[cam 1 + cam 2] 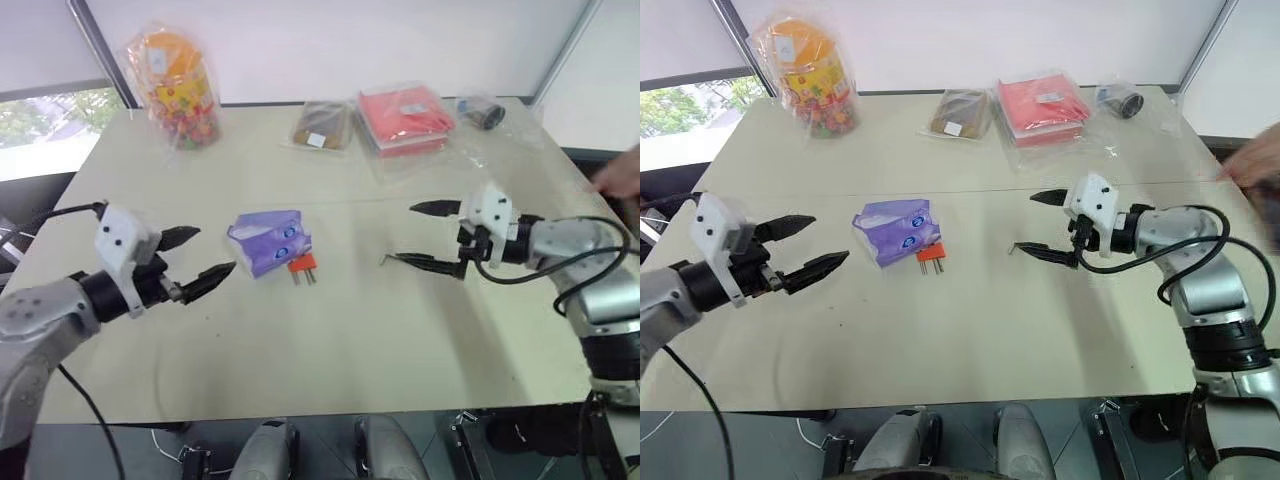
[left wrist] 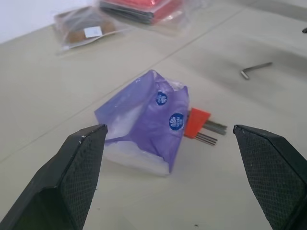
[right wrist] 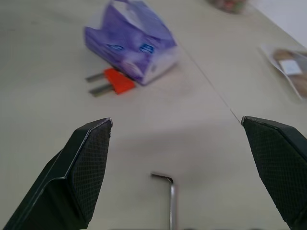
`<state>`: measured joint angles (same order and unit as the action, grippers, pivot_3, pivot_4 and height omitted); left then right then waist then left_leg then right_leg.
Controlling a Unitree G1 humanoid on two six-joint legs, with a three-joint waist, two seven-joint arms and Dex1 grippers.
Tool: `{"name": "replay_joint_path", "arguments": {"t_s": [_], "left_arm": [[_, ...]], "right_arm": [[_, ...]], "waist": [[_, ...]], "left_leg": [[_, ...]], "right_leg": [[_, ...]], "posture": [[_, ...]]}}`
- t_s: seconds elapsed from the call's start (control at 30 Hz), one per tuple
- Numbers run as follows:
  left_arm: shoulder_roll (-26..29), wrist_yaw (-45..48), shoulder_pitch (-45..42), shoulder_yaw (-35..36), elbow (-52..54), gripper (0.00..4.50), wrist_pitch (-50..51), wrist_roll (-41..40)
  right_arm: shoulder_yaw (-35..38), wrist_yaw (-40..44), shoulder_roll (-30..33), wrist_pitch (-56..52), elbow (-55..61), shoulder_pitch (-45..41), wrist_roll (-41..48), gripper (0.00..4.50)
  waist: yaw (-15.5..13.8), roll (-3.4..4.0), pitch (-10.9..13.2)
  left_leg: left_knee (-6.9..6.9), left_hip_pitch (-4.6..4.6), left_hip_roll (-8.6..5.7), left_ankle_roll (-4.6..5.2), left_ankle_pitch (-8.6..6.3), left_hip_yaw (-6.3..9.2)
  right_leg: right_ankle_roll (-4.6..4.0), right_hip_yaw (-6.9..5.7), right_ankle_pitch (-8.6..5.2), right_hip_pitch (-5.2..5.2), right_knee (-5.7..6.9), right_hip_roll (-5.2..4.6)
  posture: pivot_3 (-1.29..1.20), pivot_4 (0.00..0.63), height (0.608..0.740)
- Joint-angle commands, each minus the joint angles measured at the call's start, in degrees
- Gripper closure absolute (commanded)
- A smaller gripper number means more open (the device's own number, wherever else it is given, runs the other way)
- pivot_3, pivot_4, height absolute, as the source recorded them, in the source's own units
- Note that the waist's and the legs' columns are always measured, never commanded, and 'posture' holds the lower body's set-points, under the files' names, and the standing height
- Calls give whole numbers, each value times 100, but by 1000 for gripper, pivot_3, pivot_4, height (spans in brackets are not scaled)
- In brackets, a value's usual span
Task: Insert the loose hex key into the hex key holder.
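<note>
Hex key (image 3: 171,201), the loose one, lies flat on the pale table (image 1: 330,350) below and between the two spread fingers of the right gripper (image 1: 1040,222). Its short bent end points toward the middle of the table, away from that gripper's wrist. Neither finger touches it; the lower finger (image 1: 1045,253) hangs well above its long shank. That gripper's jaws stand wide open, with nothing between them.

Ahead of the right gripper, further toward the table's middle, sits the hex key holder (image 1: 302,265), a small orange-red block with short dark keys sticking out of it toward the robot. It is well apart from the loose key. The holder rests against the near edge of a crumpled purple plastic packet (image 1: 268,240), touching it or nearly so.

On the other side of the packet the left gripper (image 1: 207,254) hovers above the table, pointing at the packet and the holder. Its black fingers are spread wide too, gripping nothing, and both things lie a little way in front of its tips.

Beyond both grippers, along the far edge, lie a bag of colourful sweets (image 1: 178,85), a clear pouch with something brown in it (image 1: 320,124), a red bagged packet (image 1: 405,117) and a small dark item in plastic (image 1: 484,113). A person's hand (image 1: 1252,160) shows at the table's edge beyond the right arm.
</note>
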<state>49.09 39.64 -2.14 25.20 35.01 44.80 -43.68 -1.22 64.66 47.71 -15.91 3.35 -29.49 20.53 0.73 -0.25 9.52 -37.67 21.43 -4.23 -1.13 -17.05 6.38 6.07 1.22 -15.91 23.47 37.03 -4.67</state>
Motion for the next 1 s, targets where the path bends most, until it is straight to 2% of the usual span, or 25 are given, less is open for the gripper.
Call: {"name": "replay_joint_path", "arguments": {"t_s": [0.03,0.43,0.73,1.0], "left_arm": [[235,191,-88,236,-67,103,41,-175],[227,-75,-199,261,-103,103,67,-258],[172,-179,-210,210,-206,103,62,-253],[-263,-645,-357,-148,-623,103,183,-133]], "right_arm": [[28,229,66,-145,270,-322,161,0],[97,175,-157,-386,393,-710,242,0],[151,293,-132,-200,204,-639,190,0],[128,233,-156,-198,329,-563,177,0]], "waist": [[-4,1,1],[-14,2,6],[-10,2,6],[-14,2,6]], "left_leg": [[0,0,0,0,0,0],[3,7,-1,-2,0,-2],[10,7,-1,-2,0,-3],[11,6,-1,-3,1,-5]], "right_leg": [[0,0,0,0,0,0],[0,3,0,8,-1,-5],[0,4,0,13,-1,-4],[0,6,0,14,-1,-5]], "posture": [[0,150,740],[0,150,740],[0,150,740],[0,150,740]]}}
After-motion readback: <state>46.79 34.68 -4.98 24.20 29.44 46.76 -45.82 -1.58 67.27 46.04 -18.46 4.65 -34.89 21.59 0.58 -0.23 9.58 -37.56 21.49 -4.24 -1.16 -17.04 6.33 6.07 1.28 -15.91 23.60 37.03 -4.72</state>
